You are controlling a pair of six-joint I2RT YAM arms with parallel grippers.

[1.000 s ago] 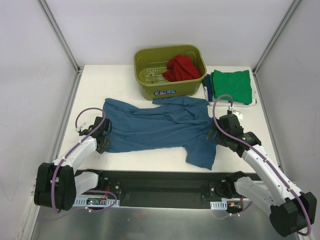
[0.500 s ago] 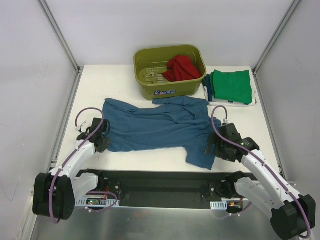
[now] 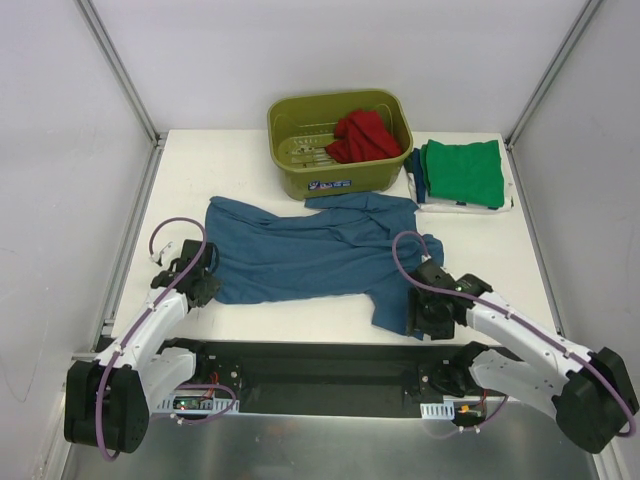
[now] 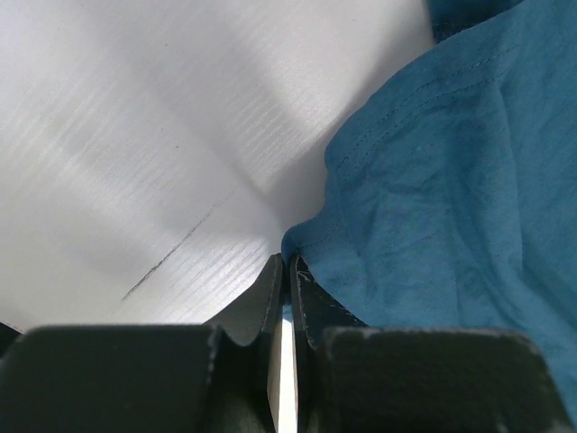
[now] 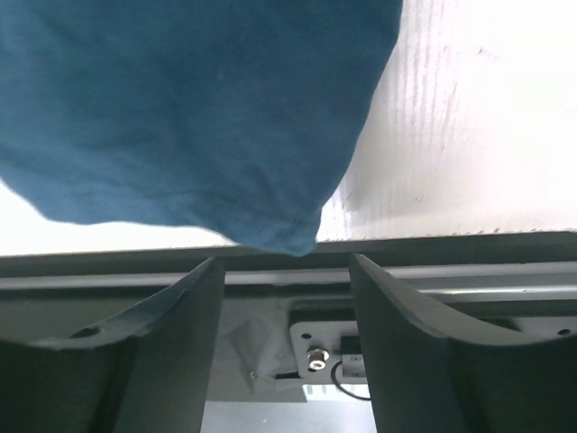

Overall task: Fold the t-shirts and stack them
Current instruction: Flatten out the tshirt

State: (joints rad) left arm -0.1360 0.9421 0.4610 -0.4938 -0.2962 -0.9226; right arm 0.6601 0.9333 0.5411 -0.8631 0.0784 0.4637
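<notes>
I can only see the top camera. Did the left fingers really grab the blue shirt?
Observer: It looks like it. In the left wrist view the left fingers are shut right on the hem of the teal-blue t-shirt.
Operator: And the right ones?
Observer: The right wrist view shows the right fingers standing apart, with the shirt's corner between their tips, not pinched.

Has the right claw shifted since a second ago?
Yes. The right claw has dropped back toward the near table edge, away from the green t-shirt.
</notes>
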